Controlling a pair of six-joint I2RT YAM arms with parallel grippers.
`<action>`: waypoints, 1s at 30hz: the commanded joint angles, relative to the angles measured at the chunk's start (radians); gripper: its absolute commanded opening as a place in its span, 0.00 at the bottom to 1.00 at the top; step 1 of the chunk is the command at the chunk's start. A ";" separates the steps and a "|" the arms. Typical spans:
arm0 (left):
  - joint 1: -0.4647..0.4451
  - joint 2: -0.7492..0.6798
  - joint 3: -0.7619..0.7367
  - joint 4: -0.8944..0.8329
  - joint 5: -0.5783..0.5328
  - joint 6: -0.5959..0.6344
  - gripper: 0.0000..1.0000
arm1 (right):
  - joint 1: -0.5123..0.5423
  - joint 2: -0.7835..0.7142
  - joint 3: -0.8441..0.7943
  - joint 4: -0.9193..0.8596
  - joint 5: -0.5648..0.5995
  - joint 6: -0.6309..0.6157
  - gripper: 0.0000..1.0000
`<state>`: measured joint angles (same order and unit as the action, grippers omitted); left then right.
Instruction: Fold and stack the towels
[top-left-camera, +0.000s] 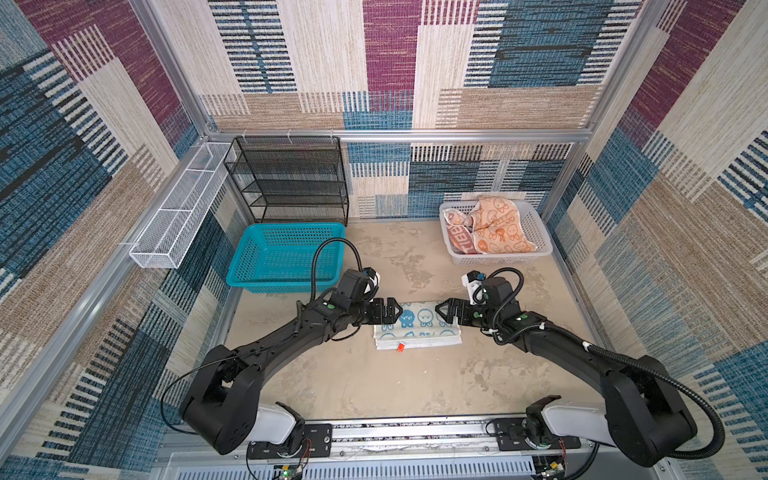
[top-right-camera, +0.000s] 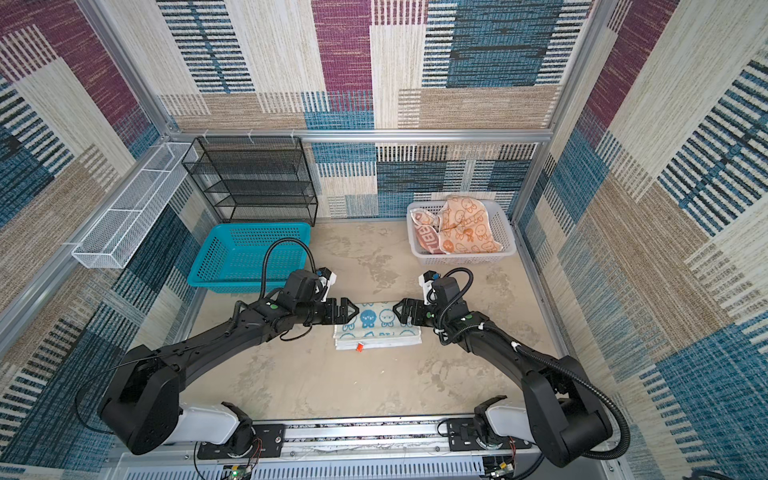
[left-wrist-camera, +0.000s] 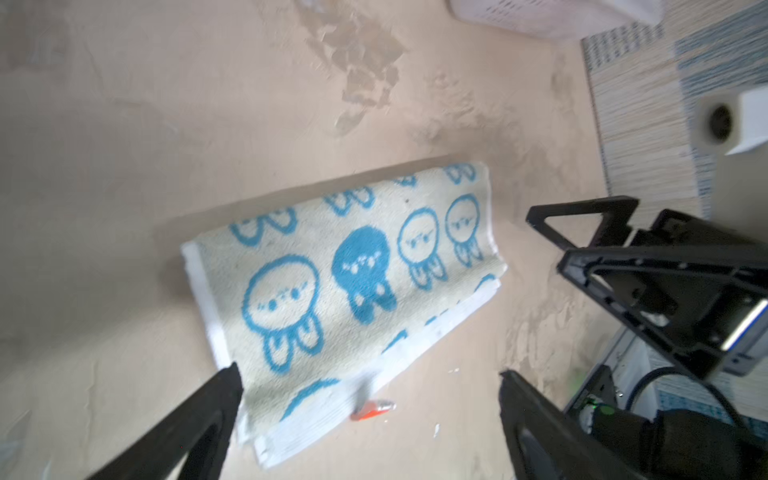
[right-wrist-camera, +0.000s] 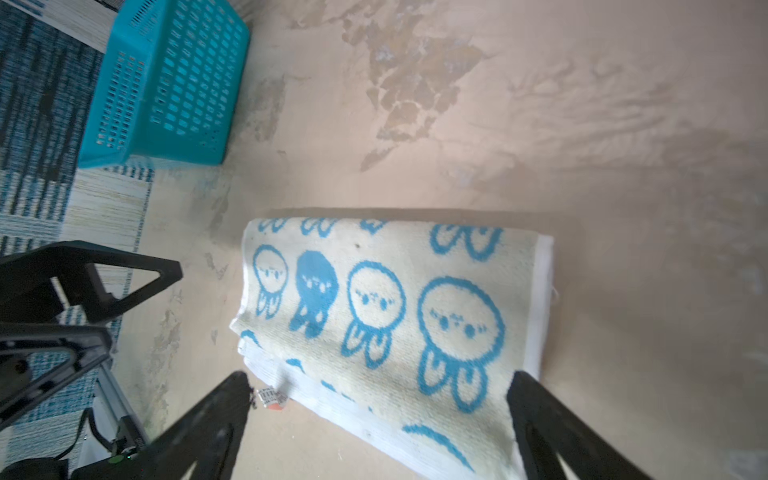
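On the blotchy beige tabletop (top-left-camera: 374, 386), the folded blue-rabbit towel (top-left-camera: 417, 328) lies at centre, with the left gripper (top-left-camera: 395, 312) at its nine o'clock and the right gripper (top-left-camera: 442, 311) at three, both gaping and empty. The terry looks soft, limp and light, so pinch the layered short ends together.

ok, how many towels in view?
3. Blue-rabbit towel folded on the table, mid-front; orange towel and RABBIT-lettered towel bunched in the white basket, back right. More could be hidden under those two.
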<state>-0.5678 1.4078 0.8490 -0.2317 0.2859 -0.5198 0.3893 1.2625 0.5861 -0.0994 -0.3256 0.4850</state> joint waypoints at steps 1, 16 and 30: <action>-0.001 0.002 -0.038 -0.094 -0.020 0.042 0.99 | -0.002 -0.012 -0.044 -0.056 0.069 0.001 0.92; -0.003 0.057 -0.097 -0.047 0.021 0.008 0.99 | -0.004 0.072 -0.097 0.038 0.050 0.028 0.45; -0.001 0.090 -0.056 -0.074 -0.036 0.025 0.99 | -0.002 0.077 -0.051 -0.014 0.098 -0.007 0.29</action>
<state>-0.5705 1.4887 0.7811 -0.2890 0.2642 -0.5156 0.3859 1.3441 0.5251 -0.1040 -0.2562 0.4919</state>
